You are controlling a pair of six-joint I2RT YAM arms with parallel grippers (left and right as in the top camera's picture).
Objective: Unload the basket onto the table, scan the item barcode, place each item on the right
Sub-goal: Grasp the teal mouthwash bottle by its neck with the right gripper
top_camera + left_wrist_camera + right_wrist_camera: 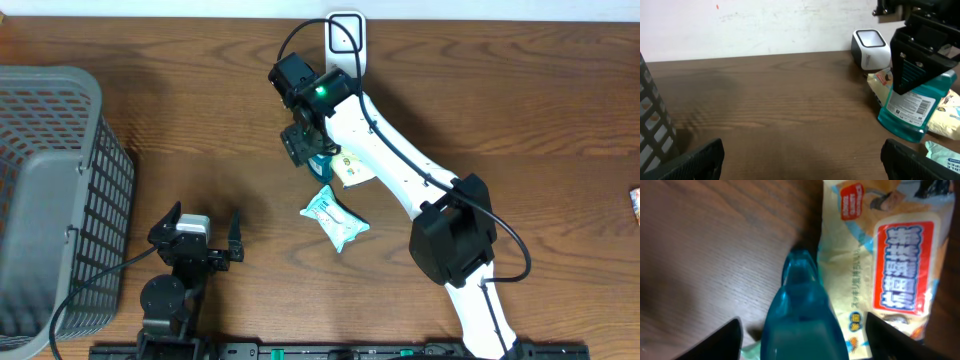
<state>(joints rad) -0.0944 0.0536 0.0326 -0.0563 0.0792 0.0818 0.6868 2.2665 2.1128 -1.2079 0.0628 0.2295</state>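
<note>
reaching down, the right claw [805,337] is spread on both sides of the blue bottle [912,107], not pinching it yet. the bottle stands upright near the white scanner [869,47]. it looks hard, slippery and a bit heavy, so grip its flat sides.

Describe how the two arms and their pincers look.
The right arm has white links joined by bulky black housings, a black cable looping beside it and a green light near the wrist; the right pincer is black. The left arm is all black, with a pale block behind the black, flat-fingered left pincer.
</note>
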